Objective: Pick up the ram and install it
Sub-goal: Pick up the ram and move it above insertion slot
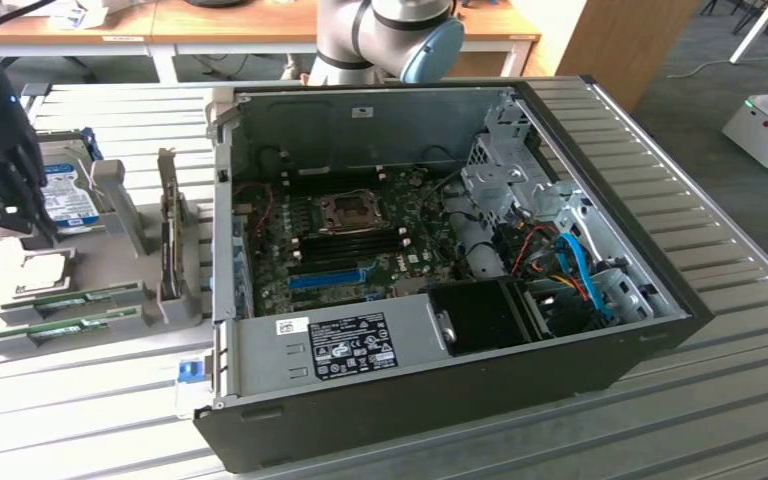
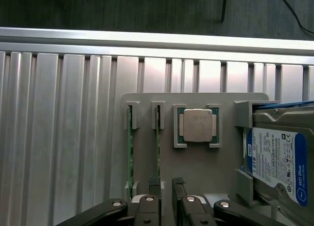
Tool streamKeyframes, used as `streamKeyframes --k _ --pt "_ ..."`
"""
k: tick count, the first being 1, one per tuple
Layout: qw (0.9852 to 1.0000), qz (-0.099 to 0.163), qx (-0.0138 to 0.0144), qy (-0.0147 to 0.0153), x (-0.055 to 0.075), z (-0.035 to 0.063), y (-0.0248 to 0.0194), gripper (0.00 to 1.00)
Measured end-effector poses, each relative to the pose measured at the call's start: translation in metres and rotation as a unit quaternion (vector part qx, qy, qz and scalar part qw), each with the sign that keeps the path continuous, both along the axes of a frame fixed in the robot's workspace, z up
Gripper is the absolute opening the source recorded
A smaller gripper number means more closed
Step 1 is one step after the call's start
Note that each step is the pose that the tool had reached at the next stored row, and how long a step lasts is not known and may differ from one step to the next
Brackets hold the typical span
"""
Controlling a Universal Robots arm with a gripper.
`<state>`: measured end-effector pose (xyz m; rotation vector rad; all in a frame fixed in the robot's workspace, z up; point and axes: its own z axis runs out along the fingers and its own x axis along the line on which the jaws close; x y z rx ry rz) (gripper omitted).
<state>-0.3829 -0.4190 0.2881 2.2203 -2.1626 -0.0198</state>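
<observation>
Two ram sticks stand on edge in a grey holder (image 2: pixel 196 172): one ram stick (image 2: pixel 158 147) and a second ram stick (image 2: pixel 130 152) beside it. In the exterior view the two ram sticks (image 1: pixel 75 300) lie at the left, beside the open computer case (image 1: pixel 398 390). My gripper (image 2: pixel 167 187) hovers above the holder, open, with nothing between its fingers. One fingertip (image 2: pixel 154 183) is over the end of the nearer stick. The exterior view has the gripper (image 1: pixel 11 210) at the far left, above the holder.
The holder also carries a processor chip (image 2: pixel 197 125) and a blue-labelled hard drive (image 2: pixel 279 160). A dark upright expansion card (image 1: pixel 171 240) stands between holder and case. The motherboard (image 1: pixel 357 240) has a blue slot (image 1: pixel 324 278). The ribbed metal table (image 1: pixel 704 400) surrounds everything.
</observation>
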Motion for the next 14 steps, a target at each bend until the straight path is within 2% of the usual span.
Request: streamKeyframes --k 14 --pt "1.0000 0.000 0.0000 0.0000 0.000 -0.0185 0.0000 0.24"
